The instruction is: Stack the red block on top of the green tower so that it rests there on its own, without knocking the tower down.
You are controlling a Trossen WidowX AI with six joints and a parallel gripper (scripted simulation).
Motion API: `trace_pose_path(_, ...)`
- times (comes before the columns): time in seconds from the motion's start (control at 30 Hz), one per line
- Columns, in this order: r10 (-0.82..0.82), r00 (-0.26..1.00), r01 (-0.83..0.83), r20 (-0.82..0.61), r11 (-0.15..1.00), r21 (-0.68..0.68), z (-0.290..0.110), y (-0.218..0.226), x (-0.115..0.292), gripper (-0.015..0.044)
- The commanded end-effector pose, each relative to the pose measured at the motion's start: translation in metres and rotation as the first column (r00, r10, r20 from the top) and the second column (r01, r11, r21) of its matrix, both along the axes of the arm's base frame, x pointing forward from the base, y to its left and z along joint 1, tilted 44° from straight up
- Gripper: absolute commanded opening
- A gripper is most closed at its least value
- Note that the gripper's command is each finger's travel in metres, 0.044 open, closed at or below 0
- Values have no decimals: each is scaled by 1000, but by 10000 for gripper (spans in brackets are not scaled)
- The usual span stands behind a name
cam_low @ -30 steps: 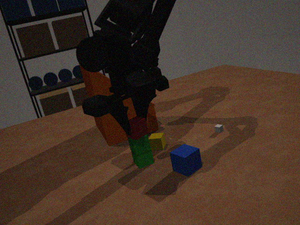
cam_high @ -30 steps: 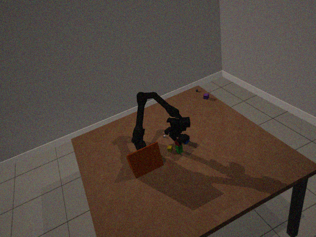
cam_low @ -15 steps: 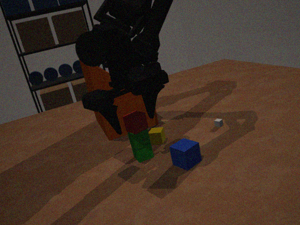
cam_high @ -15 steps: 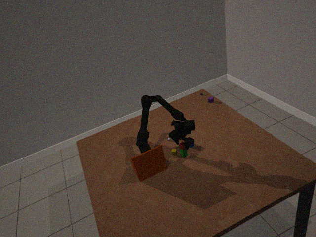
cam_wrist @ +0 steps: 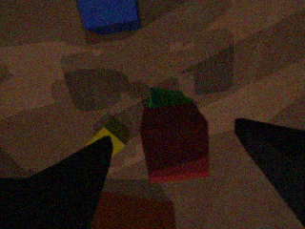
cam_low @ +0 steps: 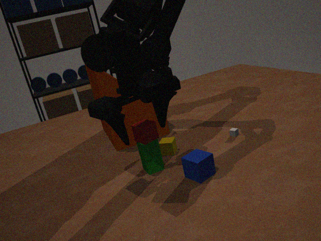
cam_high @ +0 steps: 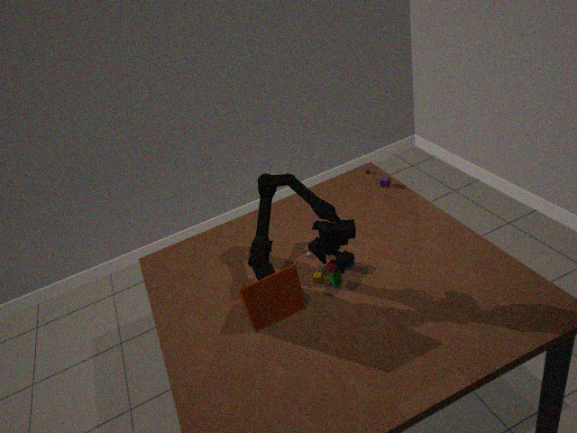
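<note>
Gripper [cam_low: 143,134] jaws wide & empty, straddling red block [cam_low: 145,131] atop green tower [cam_low: 150,156]; any sideways drift on retreat could clip block, topple tower.

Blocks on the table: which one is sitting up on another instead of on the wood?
The red block. It rests atop the green tower, between the open gripper's fingers, while the yellow block, blue block and small white cube sit on the table.
</note>
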State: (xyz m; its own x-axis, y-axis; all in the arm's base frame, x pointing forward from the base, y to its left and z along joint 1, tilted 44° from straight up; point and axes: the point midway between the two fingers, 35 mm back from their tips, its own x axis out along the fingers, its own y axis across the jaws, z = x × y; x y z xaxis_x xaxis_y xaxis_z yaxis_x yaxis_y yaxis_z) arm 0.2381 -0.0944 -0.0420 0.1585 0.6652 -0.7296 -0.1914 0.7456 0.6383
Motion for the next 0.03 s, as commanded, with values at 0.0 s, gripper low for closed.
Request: trace_pose_path(0.0, 0, 1000, 0, 0, 1000, 0, 0, 0, 0, 440)
